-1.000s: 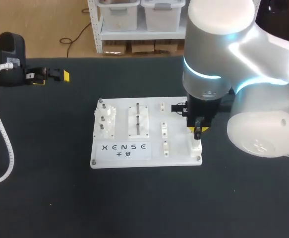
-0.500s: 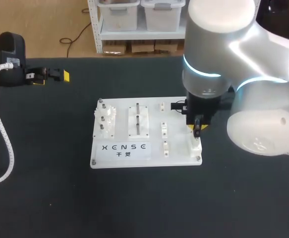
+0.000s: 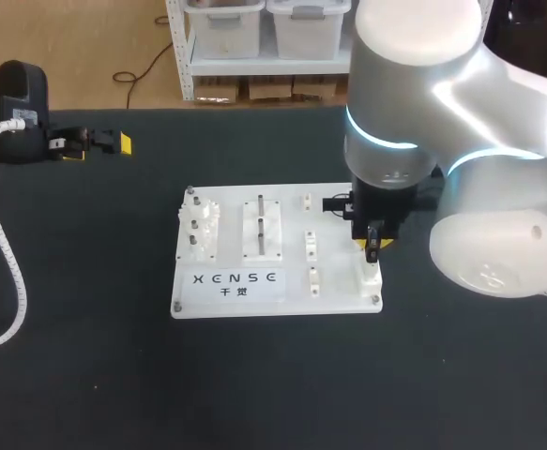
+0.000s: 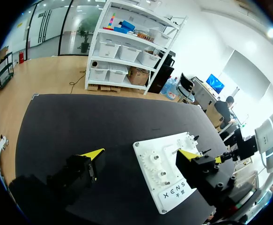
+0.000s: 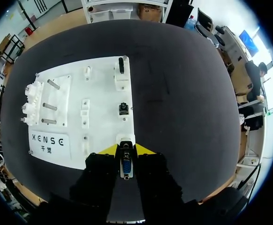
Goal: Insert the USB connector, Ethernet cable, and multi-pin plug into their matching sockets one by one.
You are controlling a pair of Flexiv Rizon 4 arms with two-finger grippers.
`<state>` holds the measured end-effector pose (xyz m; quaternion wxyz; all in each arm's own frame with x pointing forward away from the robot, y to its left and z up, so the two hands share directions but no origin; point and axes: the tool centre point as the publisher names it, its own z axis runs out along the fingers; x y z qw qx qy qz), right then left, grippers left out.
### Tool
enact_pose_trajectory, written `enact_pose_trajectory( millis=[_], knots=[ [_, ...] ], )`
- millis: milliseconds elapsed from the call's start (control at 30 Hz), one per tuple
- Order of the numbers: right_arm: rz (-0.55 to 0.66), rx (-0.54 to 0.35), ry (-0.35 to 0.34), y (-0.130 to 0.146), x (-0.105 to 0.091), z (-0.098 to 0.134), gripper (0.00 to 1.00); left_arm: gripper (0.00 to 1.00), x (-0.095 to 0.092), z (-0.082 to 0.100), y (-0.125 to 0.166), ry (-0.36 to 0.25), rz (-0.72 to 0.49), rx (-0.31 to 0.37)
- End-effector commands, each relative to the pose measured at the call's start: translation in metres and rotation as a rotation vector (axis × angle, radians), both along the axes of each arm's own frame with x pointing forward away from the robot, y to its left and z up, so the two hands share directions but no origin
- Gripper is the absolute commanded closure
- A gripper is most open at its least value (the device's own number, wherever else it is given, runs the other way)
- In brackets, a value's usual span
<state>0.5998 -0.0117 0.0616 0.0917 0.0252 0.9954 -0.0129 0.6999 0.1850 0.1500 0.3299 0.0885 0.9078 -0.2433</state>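
In the right wrist view my right gripper (image 5: 126,151) is shut on a silver multi-pin plug (image 5: 125,166) with a blue face, held upright between the yellow tips. It hangs just above a white socket (image 5: 125,139) at the near end of the white board's (image 5: 103,117) right column. Ahead of it sit a small black socket (image 5: 123,108) and a white block with a black connector (image 5: 121,75) standing in it. From the head camera the right gripper (image 3: 373,246) is over the board's (image 3: 339,281) right edge. My left gripper (image 3: 99,145) rests open at the table's far left, holding nothing.
The board also carries pegs and gear fixtures (image 3: 200,225) on its left half and small white blocks (image 3: 311,246) in the middle. A white corrugated hose (image 3: 6,253) curves down the table's left side. The left gripper (image 4: 141,153) looks across dark table toward the board (image 4: 173,187).
The right gripper with the plug has shifted only very slightly over the board's right edge. The left arm has not moved.
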Motion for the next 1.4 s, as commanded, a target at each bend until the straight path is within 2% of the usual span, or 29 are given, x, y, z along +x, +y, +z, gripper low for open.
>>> enact_pose_trajectory(
  millis=[33,867,1400],
  knots=[
    [-0.002,-0.001,0.001,-0.001,-0.001,-0.002,1.00,0.00,0.000,0.000,0.000,0.000,0.000,0.000],
    [-0.005,0.003,0.005,-0.004,-0.004,-0.004,1.00,0.00,0.000,0.000,0.000,0.000,0.000,0.000],
    [-0.018,0.000,0.027,-0.003,-0.008,-0.018,1.00,0.00,0.000,0.000,0.000,0.000,0.000,0.000]
  ],
)
